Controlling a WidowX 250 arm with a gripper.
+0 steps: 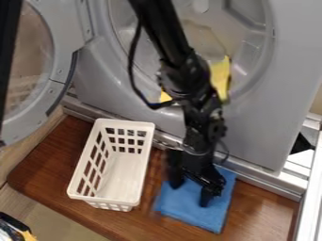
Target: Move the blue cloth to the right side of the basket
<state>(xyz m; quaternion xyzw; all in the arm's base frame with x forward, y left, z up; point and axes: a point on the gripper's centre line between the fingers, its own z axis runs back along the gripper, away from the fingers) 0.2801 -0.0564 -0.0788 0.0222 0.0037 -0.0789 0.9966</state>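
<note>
The blue cloth (195, 212) lies spread on the brown wooden board, to the right of the white basket (145, 164), with a strip of wood between them. Directly over the cloth's upper part is my gripper (190, 192), open, its two fingers apart and their tips at or just above the fabric. Whether they touch it, I cannot tell. The gripper and wrist hide part of the cloth's upper area. The basket stands upright and holds nothing that I can see.
Behind the board stands a grey machine (264, 127) with a round opening and its door (56, 61) swung out at the left. A yellow item (221, 77) is in the opening, behind the arm. A white metal frame (309, 188) borders the right side.
</note>
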